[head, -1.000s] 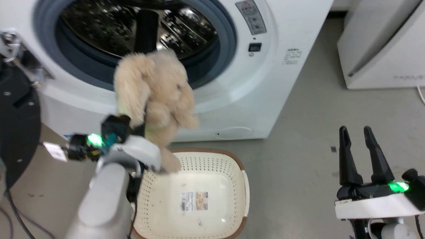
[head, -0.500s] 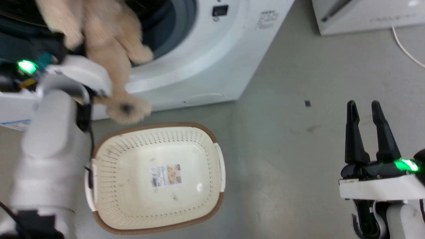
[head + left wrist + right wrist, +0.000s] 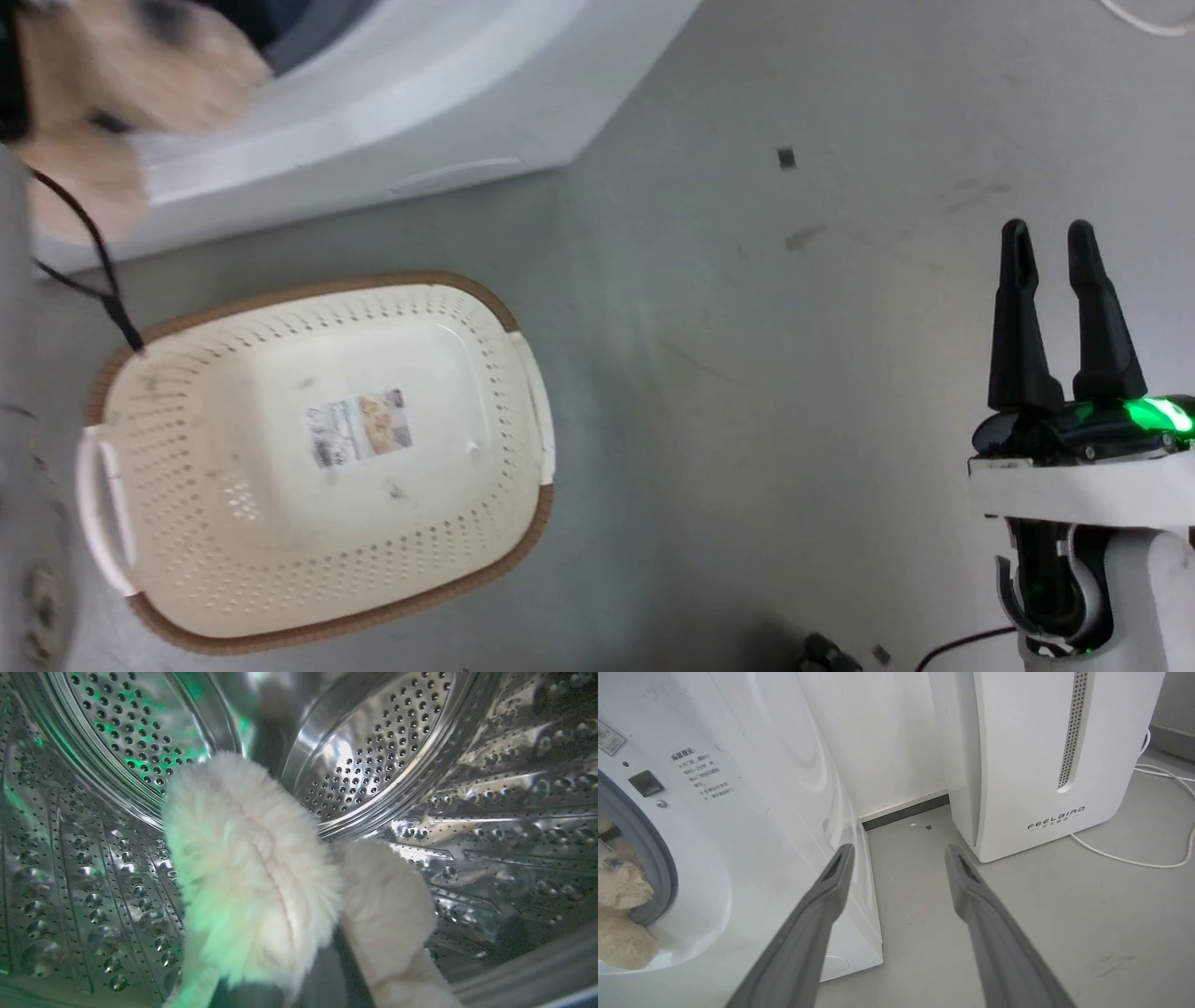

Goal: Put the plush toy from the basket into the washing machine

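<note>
The cream plush toy (image 3: 247, 882) hangs on my left gripper inside the shiny perforated drum (image 3: 383, 760) of the washing machine (image 3: 373, 93). Fur wraps the gripper, which is shut on the toy; the dark fingers show below the fur. Its hind part (image 3: 121, 65) still sticks out at the grey-blue door ring (image 3: 658, 872), where the right wrist view also catches the toy (image 3: 621, 914). The cream basket (image 3: 233, 504) stands on the floor before the washer, holding nothing, label on its bottom. My right gripper (image 3: 1050, 243) stands open well to the right, nothing between its fingers.
A white appliance (image 3: 1041, 765) marked FEELBIRD stands right of the washer, a white cable (image 3: 1134, 858) trailing on the floor beside it. A black cable (image 3: 93, 271) hangs over the basket's far left rim. Grey floor (image 3: 747, 373) lies between basket and right gripper.
The head camera has tipped down and swung right. My left arm has carried the plush toy from in front of the door ring forward into the drum. The right gripper stays open.
</note>
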Controlling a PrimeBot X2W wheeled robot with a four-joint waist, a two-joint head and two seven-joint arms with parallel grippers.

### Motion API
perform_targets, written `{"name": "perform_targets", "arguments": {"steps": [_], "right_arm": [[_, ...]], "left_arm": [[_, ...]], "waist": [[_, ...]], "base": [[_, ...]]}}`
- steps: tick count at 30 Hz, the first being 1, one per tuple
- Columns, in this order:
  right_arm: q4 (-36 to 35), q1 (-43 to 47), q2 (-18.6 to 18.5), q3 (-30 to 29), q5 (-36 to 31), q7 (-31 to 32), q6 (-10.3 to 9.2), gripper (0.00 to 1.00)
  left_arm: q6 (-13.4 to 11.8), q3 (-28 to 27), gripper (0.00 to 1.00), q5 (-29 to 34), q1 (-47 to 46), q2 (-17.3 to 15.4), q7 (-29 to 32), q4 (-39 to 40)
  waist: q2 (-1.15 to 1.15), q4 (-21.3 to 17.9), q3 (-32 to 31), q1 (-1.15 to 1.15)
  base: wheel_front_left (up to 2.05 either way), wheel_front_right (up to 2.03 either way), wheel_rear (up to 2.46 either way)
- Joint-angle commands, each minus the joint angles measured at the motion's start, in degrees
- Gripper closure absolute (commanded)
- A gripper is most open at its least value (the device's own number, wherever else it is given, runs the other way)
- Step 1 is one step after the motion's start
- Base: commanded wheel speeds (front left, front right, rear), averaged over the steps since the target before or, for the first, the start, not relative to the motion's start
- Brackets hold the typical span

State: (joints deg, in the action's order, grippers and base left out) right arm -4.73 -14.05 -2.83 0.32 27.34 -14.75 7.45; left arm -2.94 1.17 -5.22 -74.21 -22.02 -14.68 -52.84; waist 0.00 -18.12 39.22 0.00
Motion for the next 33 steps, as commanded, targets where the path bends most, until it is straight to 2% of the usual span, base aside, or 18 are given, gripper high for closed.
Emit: {"name": "perform_targets", "arguments": {"steps": [1, 8, 15, 16, 24, 33], "right_arm": [[-0.43, -0.96, -0.05, -0.18, 0.68, -0.25, 0.03, 0.00], [-0.87, -1.47, -0.05, 0.93, 1.42, -0.25, 0.03, 0.00], [-0.98, -1.94, -0.05, 0.87, 1.23, -0.25, 0.03, 0.00], [-0.92, -2.01, -0.05, 0.72, 1.12, -0.25, 0.03, 0.00], [-0.35, -2.38, -0.05, 0.37, 0.04, -0.25, 0.03, 0.00], [0.94, -1.49, -0.05, 1.11, -2.02, -0.25, 0.03, 0.00]], "left_arm": [[-0.39, 0.26, 1.00, 0.57, -2.22, -1.14, -0.29, -1.55], [-0.62, 1.42, 1.00, 1.80, -13.28, -4.20, -0.24, -6.28], [-0.64, 2.23, 1.00, 2.03, -17.09, -5.28, -0.29, -9.17], [-0.91, 2.43, 0.00, 2.17, -17.07, -5.26, -0.30, -9.23], [-0.45, 4.16, 0.00, 2.65, -13.55, -4.14, -0.30, -8.84], [0.34, 3.52, 0.00, 0.21, -5.56, -1.69, -0.31, -8.05]], "waist": [[0.00, -2.12, 2.97, 0.00], [0.00, -2.92, 6.15, 0.00], [0.00, -2.45, 7.15, 0.00], [0.00, -2.25, 7.16, 0.00], [0.00, -0.40, 5.23, 0.00], [0.00, 2.35, -0.82, 0.00]], "base": [[0.00, 0.00, 0.00], [0.00, 0.00, 0.00], [0.00, 0.00, 0.00], [0.00, 0.00, 0.00], [0.00, 0.00, 0.00], [0.00, 0.00, 0.00]]}}
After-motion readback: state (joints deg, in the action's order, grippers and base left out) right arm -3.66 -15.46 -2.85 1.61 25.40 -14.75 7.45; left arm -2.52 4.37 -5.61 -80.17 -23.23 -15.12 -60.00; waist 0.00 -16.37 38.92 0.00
